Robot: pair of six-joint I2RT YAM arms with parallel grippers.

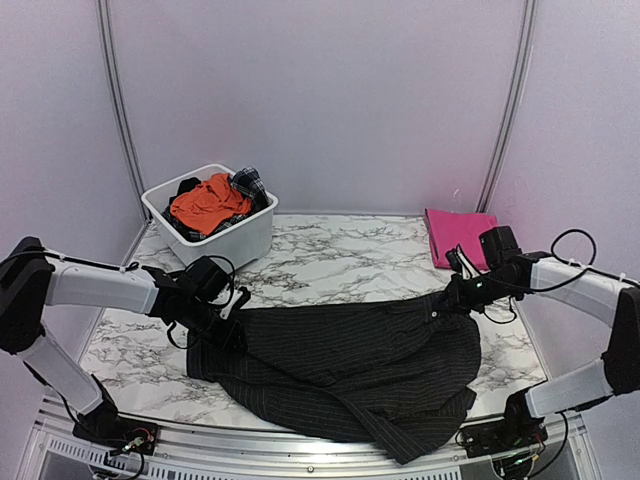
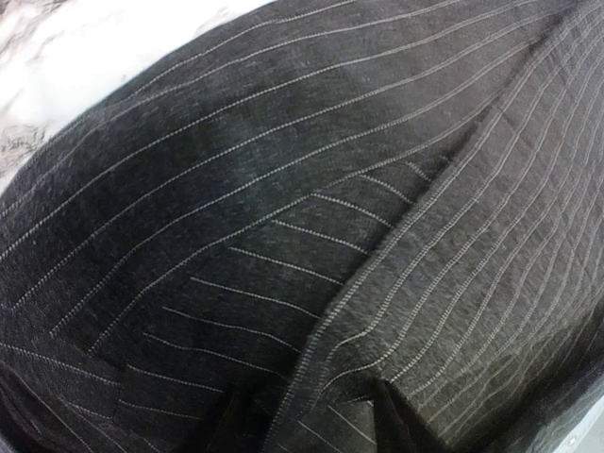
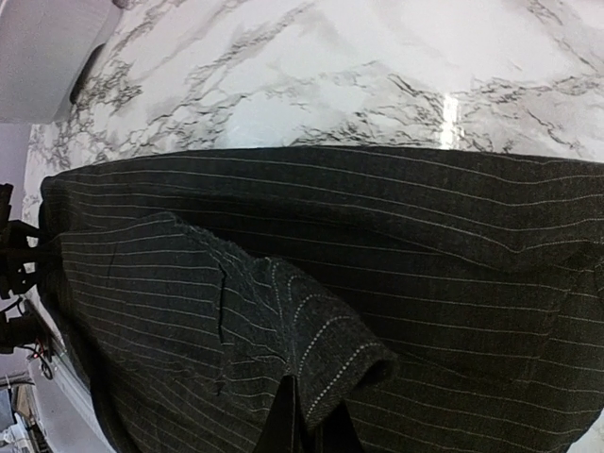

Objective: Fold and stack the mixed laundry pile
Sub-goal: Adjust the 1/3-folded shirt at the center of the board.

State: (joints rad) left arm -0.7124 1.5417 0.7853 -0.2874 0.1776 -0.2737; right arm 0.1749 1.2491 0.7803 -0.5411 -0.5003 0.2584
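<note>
Black pinstriped shirt (image 1: 350, 350) lies spread on marble table (image 1: 330, 255), long axis left-right between my arms. Right gripper (image 1: 452, 293) is clamped on its far-right edge; left gripper (image 1: 226, 318) sits at its left end (grip there: can't tell).

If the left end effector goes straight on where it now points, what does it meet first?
The shirt, most likely. The left end effector points at its left edge, and its wrist view shows striped cloth filling the frame. Whether it touches is unclear.
</note>
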